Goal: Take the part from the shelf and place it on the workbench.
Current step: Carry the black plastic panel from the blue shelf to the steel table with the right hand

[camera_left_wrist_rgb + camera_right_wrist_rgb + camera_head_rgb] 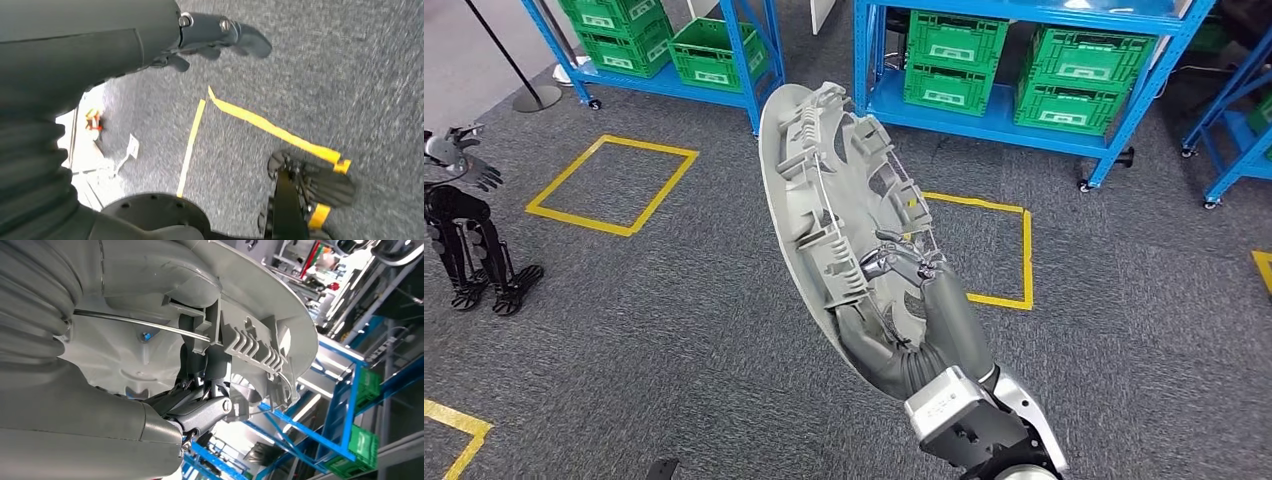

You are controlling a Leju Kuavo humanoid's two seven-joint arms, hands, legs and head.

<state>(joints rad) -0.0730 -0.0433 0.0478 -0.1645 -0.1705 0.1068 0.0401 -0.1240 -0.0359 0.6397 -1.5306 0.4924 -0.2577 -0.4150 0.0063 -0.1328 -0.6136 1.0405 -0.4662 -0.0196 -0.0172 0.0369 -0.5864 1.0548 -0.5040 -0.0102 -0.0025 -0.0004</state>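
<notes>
While blue shelves (1014, 60) stand at the far side holding green crates (956, 55), one grey round part (824, 200) is held up on edge over the carpet, gripped by the right hand (914, 290). One full yellow floor square shows. From the left wrist, the left hand (220, 37) hangs with nothing in it, fingers loosely extended

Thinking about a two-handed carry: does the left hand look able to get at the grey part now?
Probably not yet. The left hand hangs low over the carpet, while the right hand holds the grey part up in front.
</notes>
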